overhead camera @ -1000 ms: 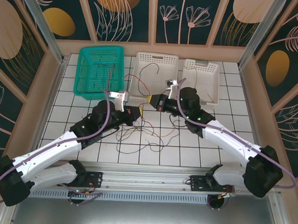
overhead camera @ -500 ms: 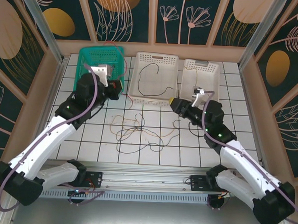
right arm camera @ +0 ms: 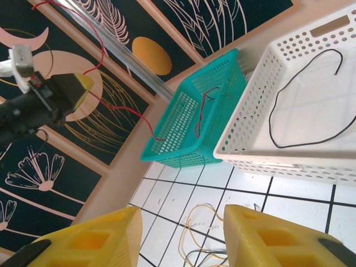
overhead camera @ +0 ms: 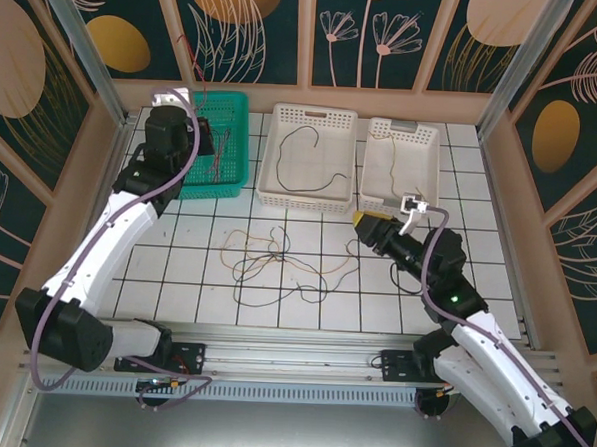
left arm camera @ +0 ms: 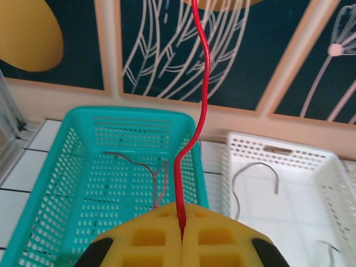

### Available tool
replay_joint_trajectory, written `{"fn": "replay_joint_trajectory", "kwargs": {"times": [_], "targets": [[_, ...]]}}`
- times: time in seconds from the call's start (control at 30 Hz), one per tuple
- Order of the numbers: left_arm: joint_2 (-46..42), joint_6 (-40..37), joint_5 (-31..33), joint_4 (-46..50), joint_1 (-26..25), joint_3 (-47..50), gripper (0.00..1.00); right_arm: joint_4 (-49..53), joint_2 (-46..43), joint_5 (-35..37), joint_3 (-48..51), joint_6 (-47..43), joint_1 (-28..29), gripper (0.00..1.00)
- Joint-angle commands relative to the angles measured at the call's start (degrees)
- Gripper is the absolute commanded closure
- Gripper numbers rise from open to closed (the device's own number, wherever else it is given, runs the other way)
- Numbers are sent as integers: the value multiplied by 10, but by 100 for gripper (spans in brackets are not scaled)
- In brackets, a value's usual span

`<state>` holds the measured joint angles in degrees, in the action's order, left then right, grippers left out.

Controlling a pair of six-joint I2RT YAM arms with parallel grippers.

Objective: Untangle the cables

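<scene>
We see a loose tangle of tan and dark cables [overhead camera: 276, 264] lying flat at the top view's centre. A black cable [right arm camera: 271, 119] curls at the right wrist view's upper right. A red cable [left arm camera: 204, 83] rises upright mid-frame in the left wrist view.

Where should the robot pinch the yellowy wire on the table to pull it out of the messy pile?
Pinch the yellowy wire at its loop poking out on the pile's left side, with the open right pincer coming straight down. The wire lies flat on the tiles, and that loop looks clear of the dark wires, so probably only it gets caught.
</scene>
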<state>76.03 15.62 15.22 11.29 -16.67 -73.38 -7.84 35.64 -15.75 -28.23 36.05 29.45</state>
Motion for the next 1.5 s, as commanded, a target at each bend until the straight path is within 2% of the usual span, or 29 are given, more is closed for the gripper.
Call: {"fn": "replay_joint_trajectory", "kwargs": {"times": [0.0,0.1,0.3,0.47,0.7,0.97,1.47], "targets": [[26,-37,53,-90,18,13,100,18,-25,20,10,-28,-2,57],[64,-33,45,-118,44,23,100,39,-47,33,13,-41,-2,51],[140,-19,23,-156,71,39,100,102,-68,61,-9,-74,-2,33],[193,-5,9,-181,79,58,100,159,-83,98,-35,-79,-2,23],[252,21,-6,-223,79,86,100,201,-117,108,-61,-88,-2,11],[300,56,-57,-219,79,96,100,232,-131,120,-63,-106,-2,9],[367,81,-95,-179,88,79,100,225,-128,116,-51,-117,-3,9]]}}
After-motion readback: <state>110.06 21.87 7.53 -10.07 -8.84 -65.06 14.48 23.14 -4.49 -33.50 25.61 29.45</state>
